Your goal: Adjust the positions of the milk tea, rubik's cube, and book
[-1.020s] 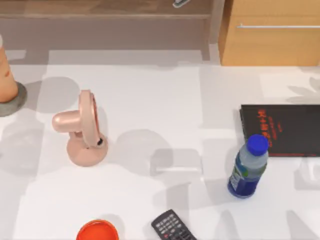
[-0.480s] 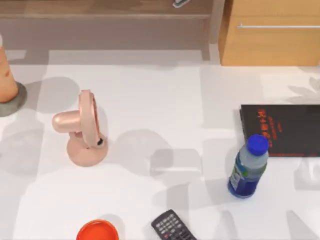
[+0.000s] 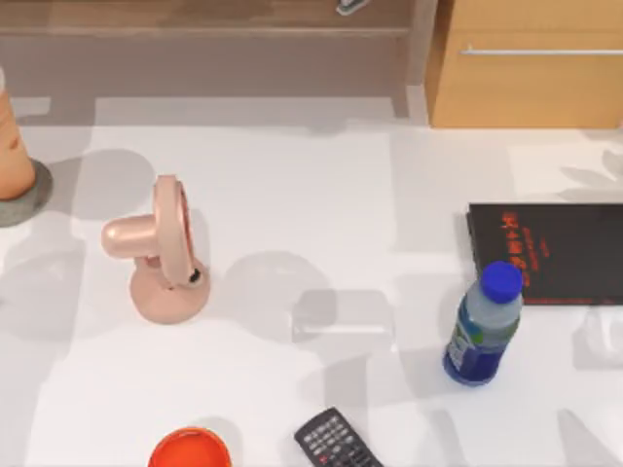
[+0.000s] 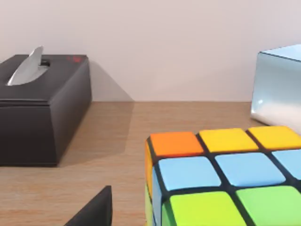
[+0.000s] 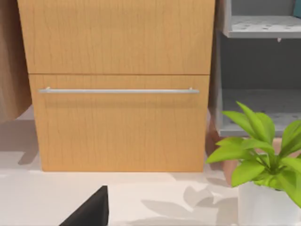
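The milk tea [image 3: 12, 146], a tall peach-orange cup, stands on a grey coaster [image 3: 34, 199] at the table's far left edge. In the left wrist view, the rubik's cube [image 4: 225, 179] rests on a wooden surface close in front of the camera, showing orange, yellow, blue and green squares. A dark part of my left gripper [image 4: 94, 212] sits just beside the cube, apart from it. A dark part of my right gripper [image 5: 91, 209] hangs over the white table, facing a wooden drawer cabinet [image 5: 117, 94]. The book is in view.
On the table are a pink desk fan [image 3: 161, 248], an orange-red round thing [image 3: 190, 449], a remote [image 3: 336, 440], a blue-capped bottle [image 3: 484, 326] and a thin black book with red lettering [image 3: 555, 253]. A black tissue box [image 4: 42, 108] and a pale blue-grey block [image 4: 280, 87] stand near the cube. A potted plant [image 5: 263, 165] is by the cabinet.
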Controlling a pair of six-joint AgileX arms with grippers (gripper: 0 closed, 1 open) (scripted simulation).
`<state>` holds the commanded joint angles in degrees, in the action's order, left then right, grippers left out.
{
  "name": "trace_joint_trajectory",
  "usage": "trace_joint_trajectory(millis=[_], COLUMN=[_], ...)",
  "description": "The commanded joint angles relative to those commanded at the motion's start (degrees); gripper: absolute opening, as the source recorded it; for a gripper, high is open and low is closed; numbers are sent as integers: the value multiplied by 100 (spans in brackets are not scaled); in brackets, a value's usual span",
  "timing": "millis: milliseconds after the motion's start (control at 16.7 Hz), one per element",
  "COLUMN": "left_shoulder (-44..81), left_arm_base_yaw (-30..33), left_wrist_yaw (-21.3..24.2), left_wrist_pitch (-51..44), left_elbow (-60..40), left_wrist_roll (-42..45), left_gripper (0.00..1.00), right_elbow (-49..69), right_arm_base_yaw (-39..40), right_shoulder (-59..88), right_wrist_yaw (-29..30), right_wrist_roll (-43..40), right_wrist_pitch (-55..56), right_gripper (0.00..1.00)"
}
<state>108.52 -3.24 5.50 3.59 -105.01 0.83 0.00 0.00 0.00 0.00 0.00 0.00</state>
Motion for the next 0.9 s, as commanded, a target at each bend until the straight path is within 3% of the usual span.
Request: trace_joint_trajectory(millis=[900], left_shoulder=[-1122], left_arm_base_yaw=[0], left_wrist_yaw=[-10], left_wrist_pitch=[168], left_elbow=[1248], left_wrist_roll=[-16], left_gripper=[100], right_elbow=[0], right_arm_base_yaw=[0], right_shoulder=[0], right_wrist_yaw=[0], right_wrist_roll=[0], right_wrist_pitch=[0], right_gripper=[100])
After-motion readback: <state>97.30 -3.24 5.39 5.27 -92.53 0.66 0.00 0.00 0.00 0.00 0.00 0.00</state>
